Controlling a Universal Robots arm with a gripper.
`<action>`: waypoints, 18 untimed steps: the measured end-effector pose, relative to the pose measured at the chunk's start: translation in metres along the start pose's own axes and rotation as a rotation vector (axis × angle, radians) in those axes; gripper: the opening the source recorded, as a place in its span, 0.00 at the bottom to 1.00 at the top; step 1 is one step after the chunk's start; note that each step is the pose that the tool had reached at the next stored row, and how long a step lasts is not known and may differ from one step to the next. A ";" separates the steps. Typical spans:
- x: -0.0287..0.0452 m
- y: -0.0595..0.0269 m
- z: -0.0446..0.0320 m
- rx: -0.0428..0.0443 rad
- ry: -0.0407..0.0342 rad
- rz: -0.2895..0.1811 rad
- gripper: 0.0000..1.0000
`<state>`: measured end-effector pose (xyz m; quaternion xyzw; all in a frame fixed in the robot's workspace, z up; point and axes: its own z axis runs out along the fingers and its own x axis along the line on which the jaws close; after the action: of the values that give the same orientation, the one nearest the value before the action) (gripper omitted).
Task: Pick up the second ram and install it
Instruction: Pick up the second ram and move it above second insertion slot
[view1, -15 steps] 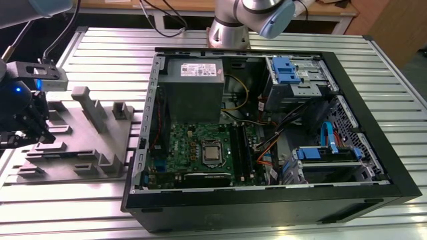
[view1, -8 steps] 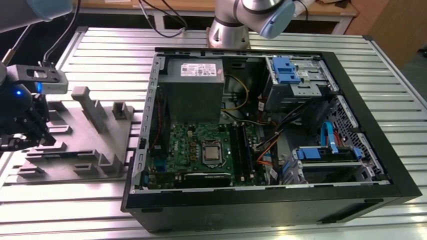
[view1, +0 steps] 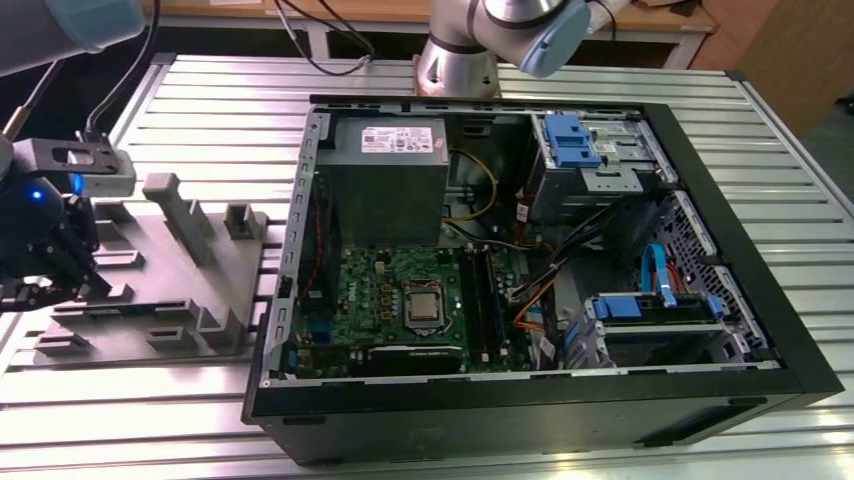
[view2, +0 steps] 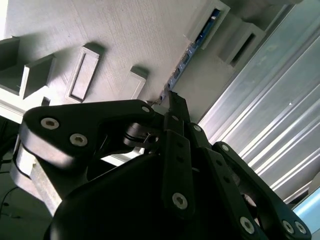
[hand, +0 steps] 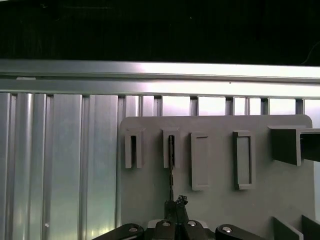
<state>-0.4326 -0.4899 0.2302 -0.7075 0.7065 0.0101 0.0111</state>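
2nd ram (hand: 171, 150), thin dark stick, edge-on, upright in grey tray (hand: 215, 210) slot

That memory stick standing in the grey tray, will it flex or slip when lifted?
Probably stiff: the second ram reads as a straight thin board. Likely light, being so slim. Seated on edge in the fixture tray slot, it may bind if the end effector tilts it.

Black fingers (view2: 176, 150), grey tray (view1: 147, 292), green motherboard (view1: 371, 290), ribbed silver table (view1: 200, 100).
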 end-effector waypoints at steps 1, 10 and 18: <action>0.0004 0.0003 0.0006 0.0000 0.0000 0.000 0.07; 0.0035 0.0015 0.0081 -0.0001 0.0001 0.000 0.07; 0.0037 0.0022 0.0122 0.0002 0.0000 0.000 0.07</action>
<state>-0.4348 -0.4933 0.2178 -0.7076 0.7065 0.0100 0.0111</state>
